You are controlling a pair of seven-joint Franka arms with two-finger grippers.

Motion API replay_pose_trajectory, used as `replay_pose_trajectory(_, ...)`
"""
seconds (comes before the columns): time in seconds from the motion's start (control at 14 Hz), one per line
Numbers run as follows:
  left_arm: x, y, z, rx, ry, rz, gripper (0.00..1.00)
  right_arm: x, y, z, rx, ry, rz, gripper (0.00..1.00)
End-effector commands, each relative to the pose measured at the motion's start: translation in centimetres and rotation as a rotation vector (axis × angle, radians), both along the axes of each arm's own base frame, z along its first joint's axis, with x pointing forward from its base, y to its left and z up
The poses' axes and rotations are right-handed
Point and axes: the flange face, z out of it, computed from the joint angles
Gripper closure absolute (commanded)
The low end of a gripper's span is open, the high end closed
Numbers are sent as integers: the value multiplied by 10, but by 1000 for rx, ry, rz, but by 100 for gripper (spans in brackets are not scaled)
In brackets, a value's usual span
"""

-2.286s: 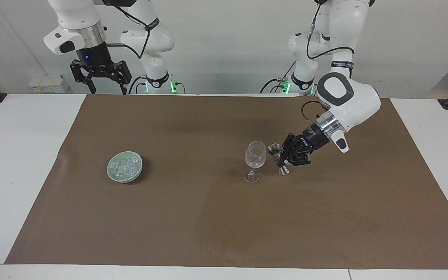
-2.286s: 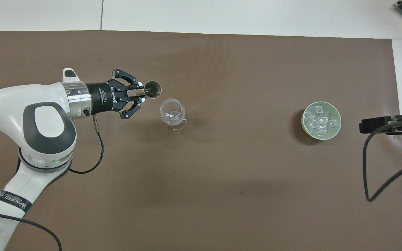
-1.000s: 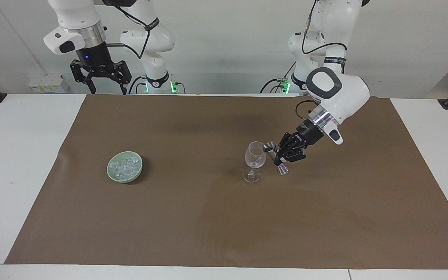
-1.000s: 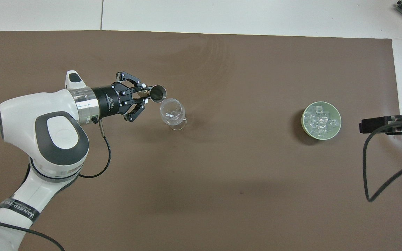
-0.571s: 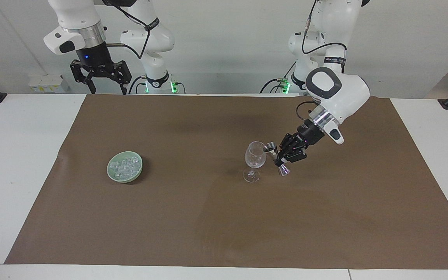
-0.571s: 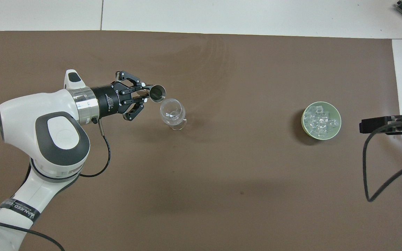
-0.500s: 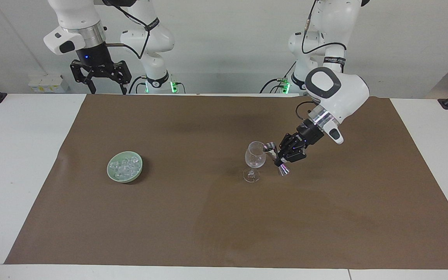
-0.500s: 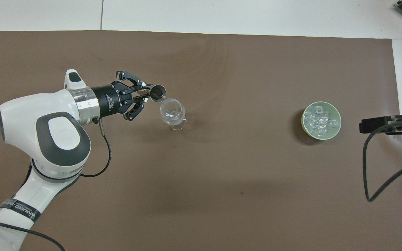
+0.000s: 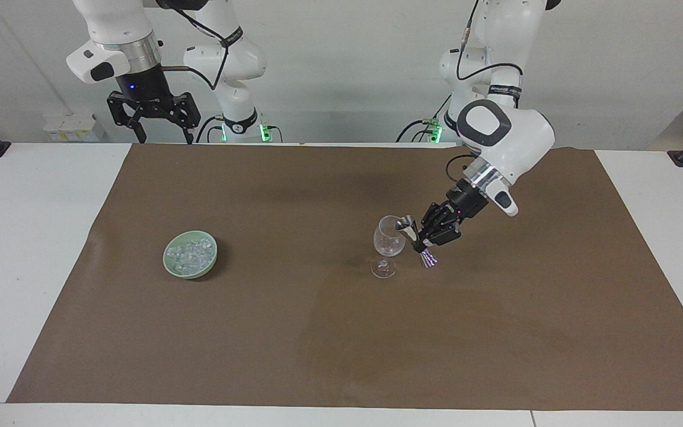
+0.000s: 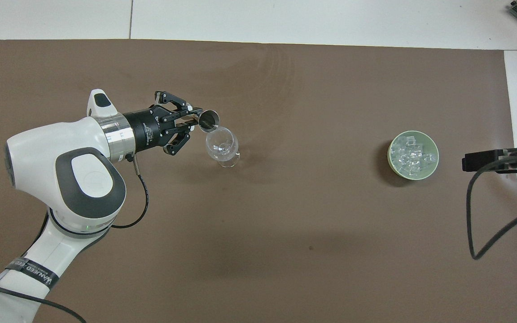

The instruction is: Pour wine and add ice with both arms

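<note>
One tilt further than a second ago: our left gripper (image 9: 426,242), clamped on the jigger (image 9: 415,236), tips it over the wine glass (image 9: 388,244). Pouring begins; ice (image 9: 191,253) waits in its bowl (image 9: 171,267), right gripper (image 9: 161,127) open.

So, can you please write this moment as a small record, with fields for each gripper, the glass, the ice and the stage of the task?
left gripper: shut on the metal jigger, tilted with its mouth at the rim of the wine glass
right gripper: open, holding nothing, waits high at the robots' edge of the table
wine glass: upright on the brown mat
ice: heaped in the green bowl, toward the right arm's end
stage: pouring into the glass; ice not yet taken
</note>
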Motion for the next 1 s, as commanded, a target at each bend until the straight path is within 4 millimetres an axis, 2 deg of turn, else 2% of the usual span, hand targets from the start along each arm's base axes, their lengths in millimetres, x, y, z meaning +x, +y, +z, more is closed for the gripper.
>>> replay_pose_trajectory(0.0, -9, 4, 3, 25, -45, -9, 100, -5, 1, 0, -18, -19, -17, 0)
replay_pose_trajectory(0.93, -13, -1, 8, 89, -148, -56, 100, -5, 1, 0, -18, -19, -17, 0)
